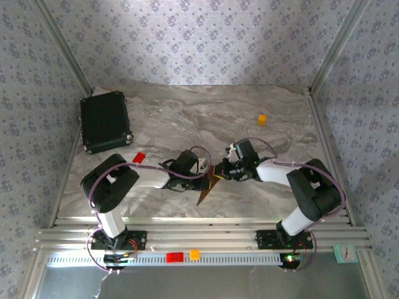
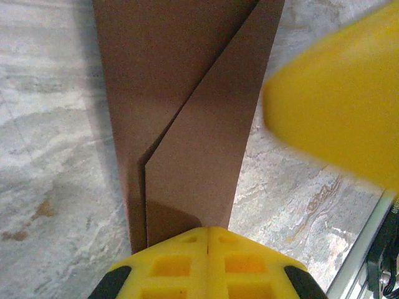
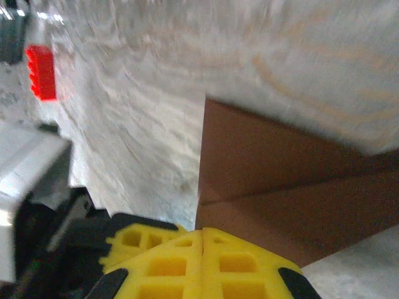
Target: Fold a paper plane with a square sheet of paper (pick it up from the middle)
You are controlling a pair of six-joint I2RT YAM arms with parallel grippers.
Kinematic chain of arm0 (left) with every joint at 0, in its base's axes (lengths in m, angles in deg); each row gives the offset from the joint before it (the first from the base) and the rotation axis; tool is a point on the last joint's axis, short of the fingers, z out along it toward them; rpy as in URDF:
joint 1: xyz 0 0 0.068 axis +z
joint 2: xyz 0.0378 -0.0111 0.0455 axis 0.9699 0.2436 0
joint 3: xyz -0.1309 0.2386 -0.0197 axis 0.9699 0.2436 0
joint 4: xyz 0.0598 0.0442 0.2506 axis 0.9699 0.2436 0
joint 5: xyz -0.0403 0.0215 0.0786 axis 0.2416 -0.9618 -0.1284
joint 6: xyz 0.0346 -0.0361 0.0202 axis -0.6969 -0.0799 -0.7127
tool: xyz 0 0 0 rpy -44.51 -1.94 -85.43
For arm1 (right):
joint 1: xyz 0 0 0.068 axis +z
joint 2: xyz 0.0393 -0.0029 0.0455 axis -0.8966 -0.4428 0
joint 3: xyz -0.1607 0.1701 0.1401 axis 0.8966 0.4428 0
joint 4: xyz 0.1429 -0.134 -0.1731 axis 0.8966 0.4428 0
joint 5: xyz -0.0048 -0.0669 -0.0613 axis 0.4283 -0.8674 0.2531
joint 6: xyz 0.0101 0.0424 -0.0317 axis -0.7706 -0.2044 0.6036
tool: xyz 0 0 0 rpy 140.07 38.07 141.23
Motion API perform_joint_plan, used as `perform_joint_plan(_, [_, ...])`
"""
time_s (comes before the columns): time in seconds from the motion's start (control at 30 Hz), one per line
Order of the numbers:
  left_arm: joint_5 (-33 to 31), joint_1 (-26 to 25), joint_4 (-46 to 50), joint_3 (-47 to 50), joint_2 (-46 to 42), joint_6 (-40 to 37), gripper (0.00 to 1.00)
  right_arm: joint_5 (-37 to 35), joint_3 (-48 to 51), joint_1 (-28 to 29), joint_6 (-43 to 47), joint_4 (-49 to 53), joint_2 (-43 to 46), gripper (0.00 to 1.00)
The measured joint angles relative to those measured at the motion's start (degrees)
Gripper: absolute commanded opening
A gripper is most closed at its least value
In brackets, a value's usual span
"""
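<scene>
Left end effector [image 2: 209, 235] is pressed together, pinching one end of the folded brown paper sheet [image 2: 187, 93], with diagonal fold layers showing. Right end effector [image 3: 202, 237] is also clamped on the sheet's edge. The sheet is mid-counter, toward the near edge, between both end effectors, its pointed tip toward the near edge. Red block [image 1: 138, 157] is nearer the left edge, black case [image 1: 105, 121] by the far-left corner, and orange block [image 1: 262, 118] toward the far right.

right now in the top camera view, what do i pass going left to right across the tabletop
black case → red block → folded brown paper → small orange block
</scene>
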Motion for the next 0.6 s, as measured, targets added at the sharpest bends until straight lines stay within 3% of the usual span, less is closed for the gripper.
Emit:
perform_joint_plan(0.1, [0.00,0.00,0.02,-0.02,0.00,-0.02,0.00,0.04,2.29,1.55,-1.11,-1.46,-1.86,0.02])
perform_joint_plan(0.23, [0.02,-0.02,0.09,-0.09,0.00,-0.09,0.00,2.32,3.19,-0.70,-1.92,-3.72,-3.43,0.02])
perform_joint_plan(0.6, [0.13,-0.02,0.02,-0.02,0.00,-0.26,0.00,1.97,0.09,-14.38,-0.37,-1.97,-5.16,0.03])
